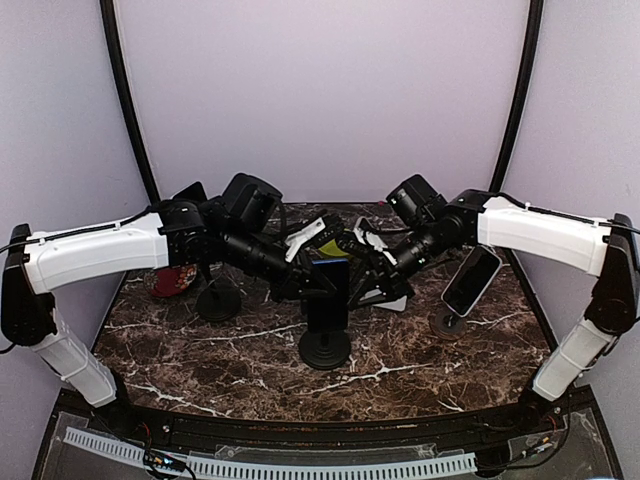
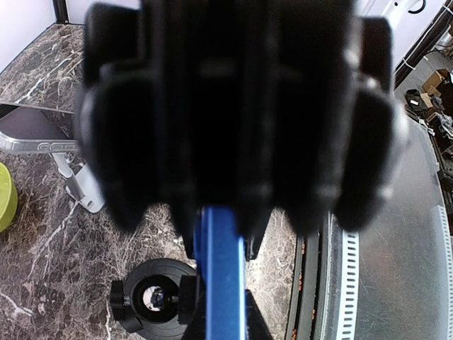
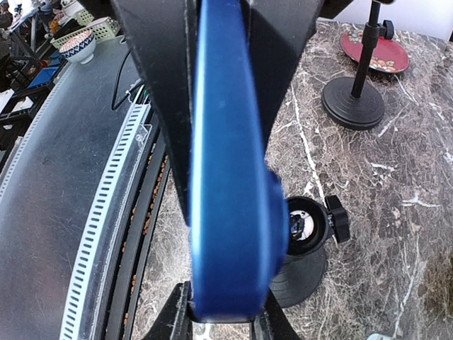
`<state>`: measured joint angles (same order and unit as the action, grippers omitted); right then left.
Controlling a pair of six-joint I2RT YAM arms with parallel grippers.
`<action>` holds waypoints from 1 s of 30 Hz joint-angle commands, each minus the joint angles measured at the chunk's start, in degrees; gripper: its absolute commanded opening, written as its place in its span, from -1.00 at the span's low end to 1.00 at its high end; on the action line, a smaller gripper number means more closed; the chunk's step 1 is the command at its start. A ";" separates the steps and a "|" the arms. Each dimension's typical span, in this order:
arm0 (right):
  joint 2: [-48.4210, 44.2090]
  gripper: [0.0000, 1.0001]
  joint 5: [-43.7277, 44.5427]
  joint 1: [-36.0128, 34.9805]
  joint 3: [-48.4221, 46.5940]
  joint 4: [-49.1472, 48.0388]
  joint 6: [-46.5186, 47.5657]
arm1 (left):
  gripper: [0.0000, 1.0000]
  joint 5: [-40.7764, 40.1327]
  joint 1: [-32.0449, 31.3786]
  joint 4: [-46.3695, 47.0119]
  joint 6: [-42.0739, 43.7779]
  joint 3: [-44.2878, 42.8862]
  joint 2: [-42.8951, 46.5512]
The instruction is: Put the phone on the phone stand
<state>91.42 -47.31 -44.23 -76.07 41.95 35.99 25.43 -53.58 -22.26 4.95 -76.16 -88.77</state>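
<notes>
A blue phone (image 1: 328, 273) hangs upright over the middle of the table, just above a black phone stand (image 1: 325, 345) with a round base. My left gripper (image 1: 305, 275) and right gripper (image 1: 365, 272) meet on it from either side. In the left wrist view the phone (image 2: 221, 297) runs edge-on between my left gripper's (image 2: 221, 251) closed black fingers, with the stand's socket head (image 2: 151, 297) below and to its left. In the right wrist view the phone (image 3: 226, 177) fills the middle, between my right gripper's opening fingers, with the stand (image 3: 306, 230) just beside it.
Another phone (image 1: 471, 279) leans on a stand at the right. A second black stand (image 1: 218, 300) and a red plate (image 1: 172, 282) are at the left. A silver stand (image 1: 385, 295) sits behind the middle. A yellow-green object (image 2: 3, 195) lies near it.
</notes>
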 commanded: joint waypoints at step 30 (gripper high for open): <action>-11.08 0.46 5.67 4.32 2.68 0.27 -5.14 | -0.91 9.46 1.70 -9.48 -4.07 -0.23 -2.72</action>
<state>82.24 -44.71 -39.86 -73.58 43.75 30.98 35.00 -51.48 -23.31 3.84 -77.58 -90.72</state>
